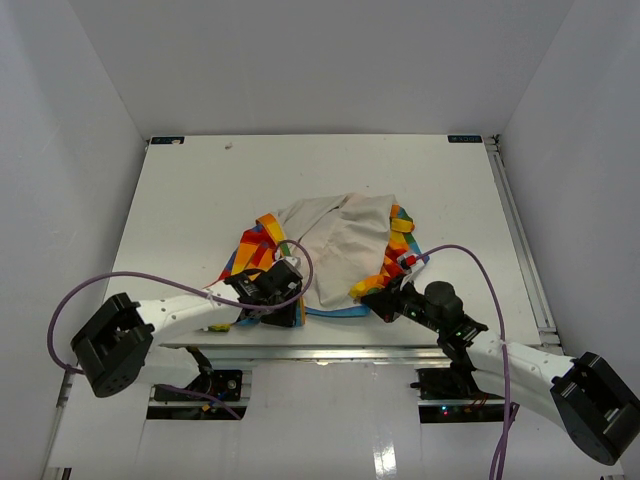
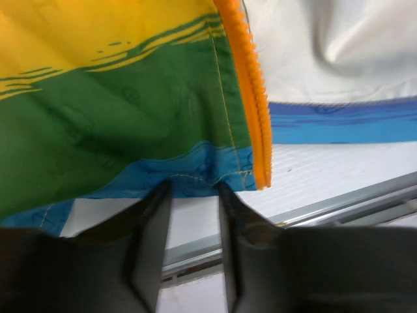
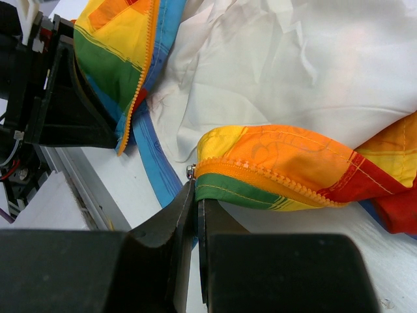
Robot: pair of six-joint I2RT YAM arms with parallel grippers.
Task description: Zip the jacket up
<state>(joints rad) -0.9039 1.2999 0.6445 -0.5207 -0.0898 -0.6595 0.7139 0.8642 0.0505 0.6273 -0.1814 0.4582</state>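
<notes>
The jacket (image 1: 335, 250) lies open, cream lining (image 1: 315, 222) up, on the table (image 1: 200, 190) close to its near edge, between the 2 arms. Its 2 zipper halves are well apart. 1 orange row of teeth (image 2: 258, 111) ends at the blue hem (image 2: 189, 175) on the left. The other row (image 3: 273, 175) runs along a folded-over flap on the right, with a small metal piece (image 3: 190, 171) at its end; I cannot tell whether that is the slider.

The left gripper (image 2: 192, 194) has its fingers apart, tips at the blue hem just beside the end of the teeth, with nothing clamped. The right gripper (image 3: 196, 195) has its fingers pressed almost together on the flap's zipper end.

The step in hand, as I judge it, is securing both lower ends. I would close the left fingers on the hem without covering the teeth, then bring the 2 ends together, flat and aligned.

Obstacles:
- The bunched lining lies between the halves.
- The metal rail (image 1: 330, 350) sits just beside the hem.
- A purple cable (image 1: 480, 270) arcs near the right arm.
</notes>
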